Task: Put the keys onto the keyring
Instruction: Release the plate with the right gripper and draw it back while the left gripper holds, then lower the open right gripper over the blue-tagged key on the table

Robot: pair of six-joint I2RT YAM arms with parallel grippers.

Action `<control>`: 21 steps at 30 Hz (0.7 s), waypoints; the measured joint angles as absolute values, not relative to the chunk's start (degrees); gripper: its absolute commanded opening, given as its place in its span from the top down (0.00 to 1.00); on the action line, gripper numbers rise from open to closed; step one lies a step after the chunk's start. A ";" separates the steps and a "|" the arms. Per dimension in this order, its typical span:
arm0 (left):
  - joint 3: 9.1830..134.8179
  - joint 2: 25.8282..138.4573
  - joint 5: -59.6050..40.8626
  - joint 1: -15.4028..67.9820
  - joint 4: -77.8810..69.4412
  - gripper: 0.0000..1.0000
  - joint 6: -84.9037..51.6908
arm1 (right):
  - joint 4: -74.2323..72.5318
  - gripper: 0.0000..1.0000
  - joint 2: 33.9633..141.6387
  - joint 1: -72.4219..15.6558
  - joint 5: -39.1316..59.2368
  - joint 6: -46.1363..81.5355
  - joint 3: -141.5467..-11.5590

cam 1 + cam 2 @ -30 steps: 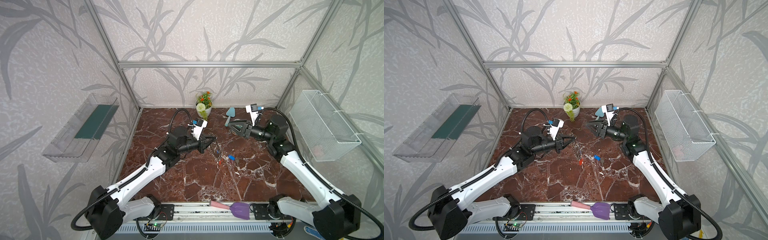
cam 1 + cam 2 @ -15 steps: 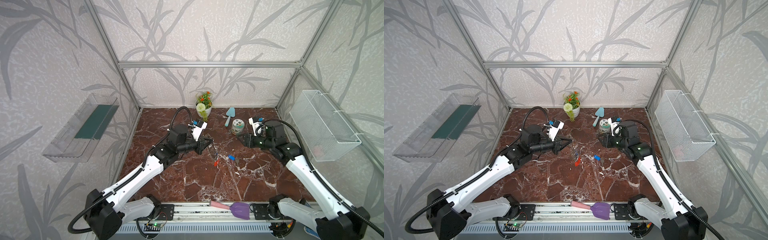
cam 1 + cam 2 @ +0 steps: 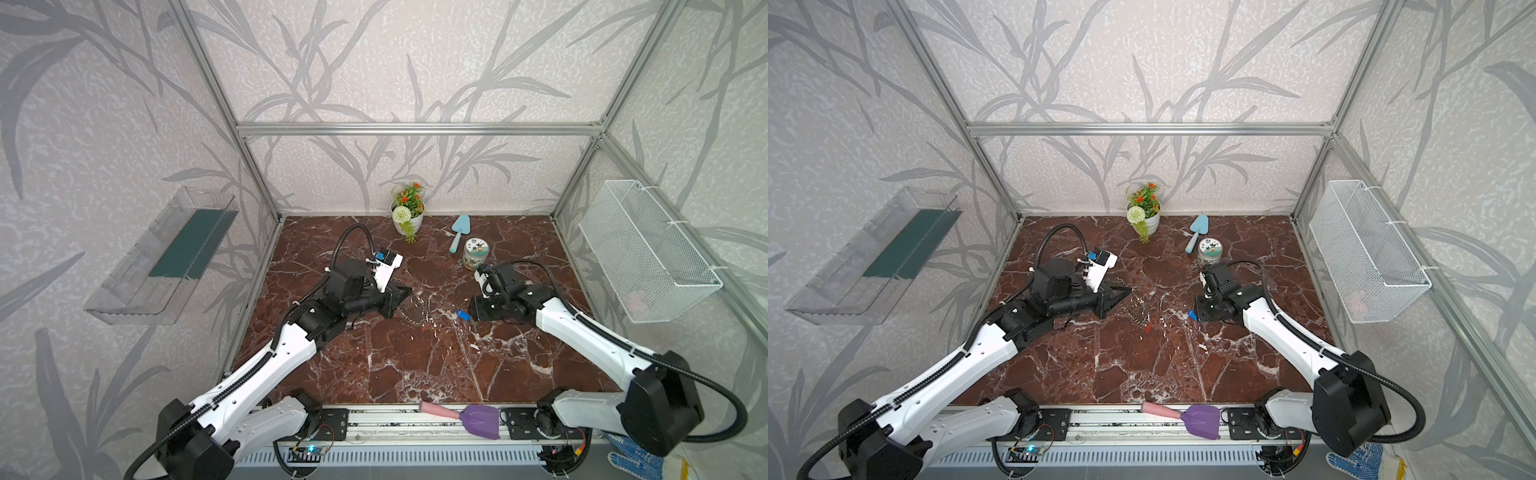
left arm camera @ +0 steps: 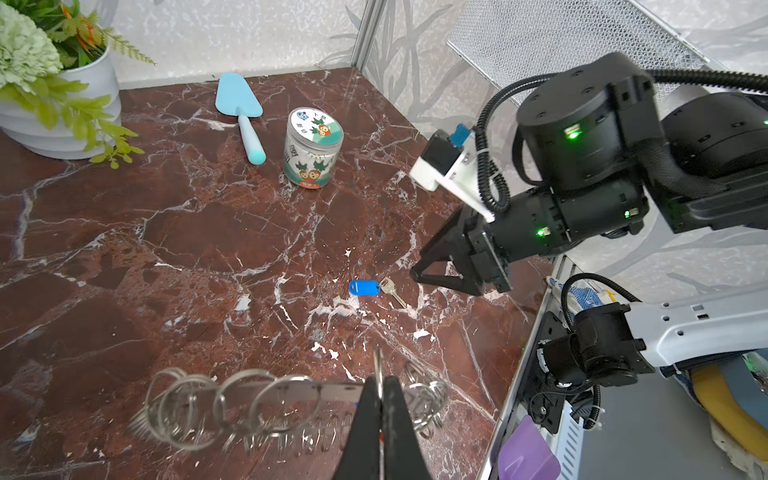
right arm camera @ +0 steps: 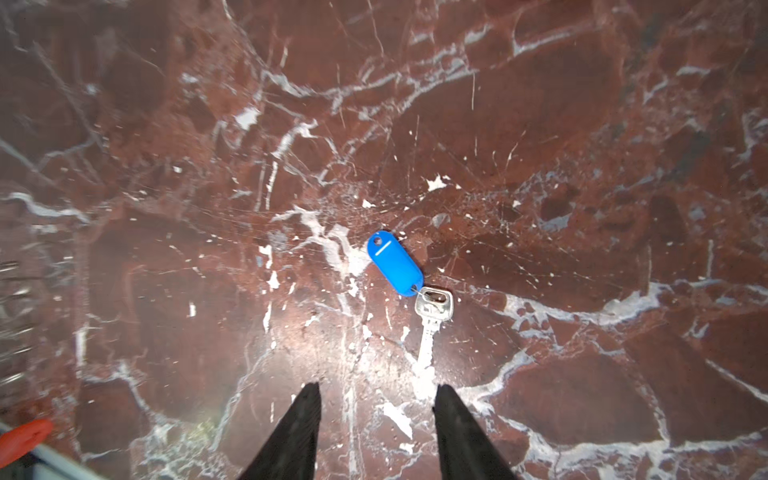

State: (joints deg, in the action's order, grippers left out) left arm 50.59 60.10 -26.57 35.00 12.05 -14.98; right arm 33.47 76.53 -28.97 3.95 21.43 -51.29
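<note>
Right pincer (image 5: 377,385) near key (image 5: 432,309) and jar (image 4: 313,153)

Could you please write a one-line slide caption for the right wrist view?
Open right end effector poised near a blue-tagged key lying on the marble tabletop.

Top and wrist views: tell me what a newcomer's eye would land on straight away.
The bright blue-tagged key pops first, lying flat on the dark red marble table just ahead of the open right end effector. Next comes the keyring, a grey plate fringed with silver wire rings, clamped in the shut left end effector. By the back wall, the potted flowers add some green.
</note>
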 measured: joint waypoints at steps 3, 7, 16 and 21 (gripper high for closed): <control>50.39 60.07 -26.68 34.96 12.27 1.00 -14.98 | 33.76 0.53 82.67 -30.17 2.35 21.43 -52.60; 50.09 59.37 -26.81 34.96 12.05 1.00 -14.96 | 35.42 0.53 90.87 -30.44 1.83 21.43 -57.28; 49.95 58.48 -27.16 34.81 11.97 1.00 -14.98 | 38.83 0.57 96.75 -30.44 -0.86 20.62 -61.34; 49.76 58.48 -27.55 34.81 11.79 1.00 -14.98 | 39.51 0.57 96.84 -30.26 -1.61 16.88 -61.34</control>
